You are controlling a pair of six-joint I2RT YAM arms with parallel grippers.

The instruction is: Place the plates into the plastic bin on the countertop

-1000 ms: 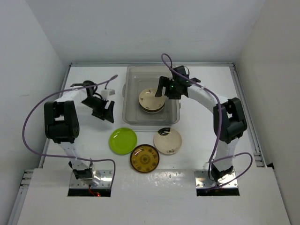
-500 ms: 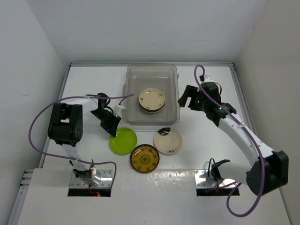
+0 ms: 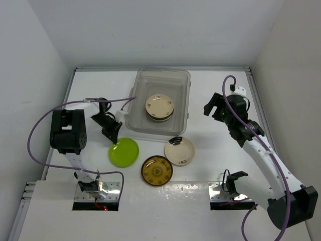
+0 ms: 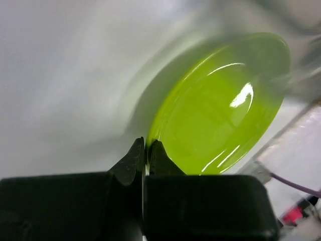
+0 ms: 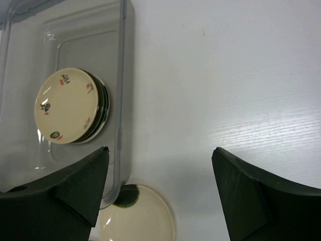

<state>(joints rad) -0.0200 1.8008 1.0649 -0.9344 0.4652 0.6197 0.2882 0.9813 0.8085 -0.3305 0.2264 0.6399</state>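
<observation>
My left gripper (image 3: 113, 136) is shut on the far-left rim of the lime green plate (image 3: 124, 152), which tilts up off the countertop (image 3: 90, 83); the wrist view shows the green plate (image 4: 220, 110) pinched between the jaws of the left gripper (image 4: 147, 150). The plastic bin (image 3: 186, 100) holds a stack of plates with a cream one on top (image 3: 160, 107). An amber-brown plate (image 3: 156, 170) and a cream plate (image 3: 179, 150) lie in front of the bin. My right gripper (image 3: 216, 108) hovers open and empty to the right of the bin. In its wrist view the right gripper (image 5: 160, 150) stands above bare countertop.
White walls enclose the countertop on three sides. The bin's wall (image 5: 123, 75) and the stacked plates (image 5: 70, 105) show at the left of the right wrist view, the cream plate (image 5: 135, 216) at its bottom. Purple cables loop off both arms.
My left gripper came down from beside the bin and shut on the green plate's rim, dragging it left. My right arm drew back out of the bin to the right, still open.
</observation>
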